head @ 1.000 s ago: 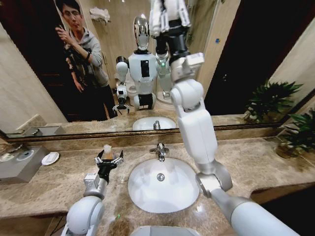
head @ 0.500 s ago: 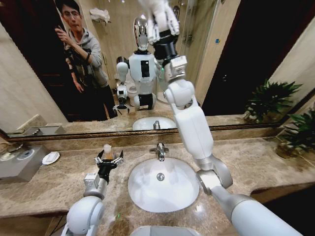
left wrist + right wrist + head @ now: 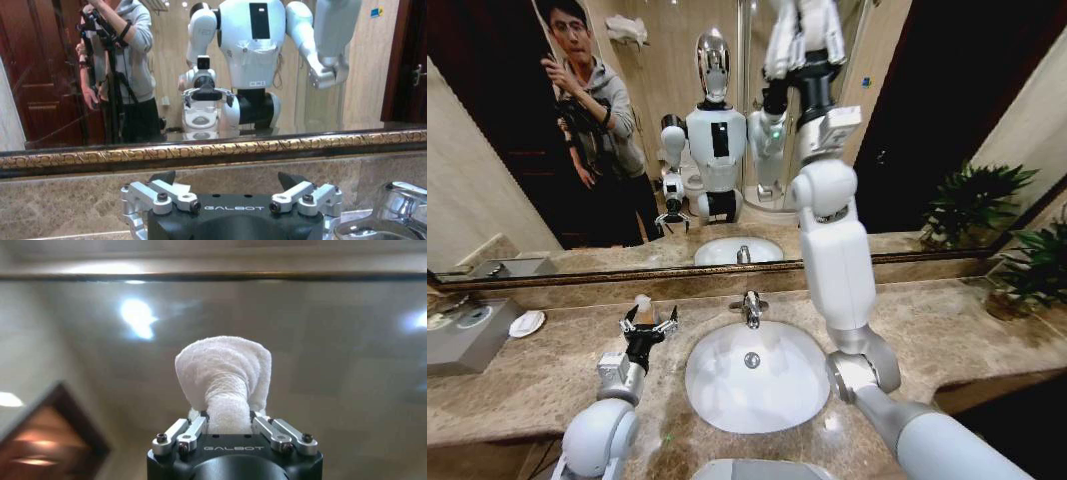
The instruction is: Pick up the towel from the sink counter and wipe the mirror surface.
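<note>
Reaching high against the mirror surface [image 3: 927, 120], the right arm stands almost vertical from the near right of the basin, so that its right gripper [image 3: 227, 415] can press the towel [image 3: 225, 375] to the upper glass. In the right wrist view the fingers are closed on the towel, which bulges out ahead of them as a rounded pad; bunched that way, the cloth and not the metal would meet the glass. Whether the towel actually touches the mirror cannot be told, though it sits very close, just below the upper frame line.

The left gripper [image 3: 648, 325] waits low over the sink counter [image 3: 987, 350], left of the white basin [image 3: 752, 375] and the chrome faucet [image 3: 750, 308], with its fingers spread apart and holding nothing. Parked there, it is well apart from the working arm.

A round soap dish [image 3: 526, 322] lies at the far left of the counter beside a grey box [image 3: 462, 335]. I judge the wiping step to be under way, with the pick-up done.
</note>
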